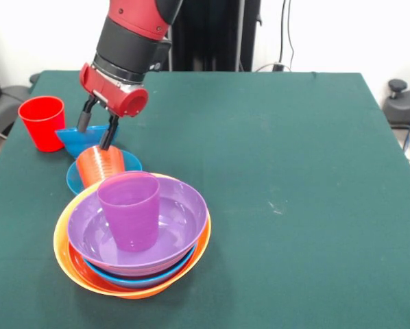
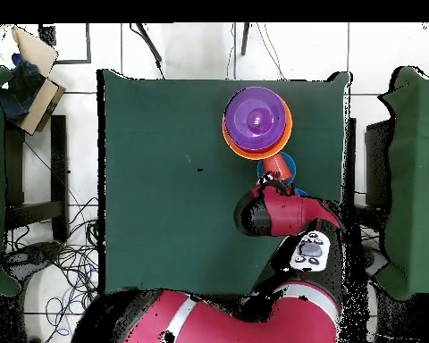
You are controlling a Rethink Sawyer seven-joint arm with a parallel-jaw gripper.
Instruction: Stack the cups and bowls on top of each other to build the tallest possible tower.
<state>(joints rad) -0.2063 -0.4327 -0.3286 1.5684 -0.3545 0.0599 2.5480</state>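
The tower stands at the front left: a yellow-orange bowl point(image 1: 64, 257) holds a red-orange bowl point(image 1: 88, 274), a light blue bowl point(image 1: 143, 279) and a purple bowl point(image 1: 184, 212), with the purple cup point(image 1: 129, 209) upright inside. It also shows in the overhead view point(image 2: 285, 134). Behind it the orange-red cup point(image 1: 99, 166) lies base-up in a small light blue bowl point(image 1: 131, 163). A small light blue bowl point(image 1: 69, 139) sits tilted just beyond. The red cup point(image 1: 42, 122) stands upright at the far left. My gripper point(image 1: 95, 137) is open, its fingers just above the orange-red cup and over the tilted bowl's rim.
The green table point(image 1: 280, 151) spreads to the right of the tower. The red cup is close to the table's left edge. In the overhead view my arm point(image 2: 290, 214) covers the table's near right part, and a cardboard box point(image 2: 35, 67) sits off the table at upper left.
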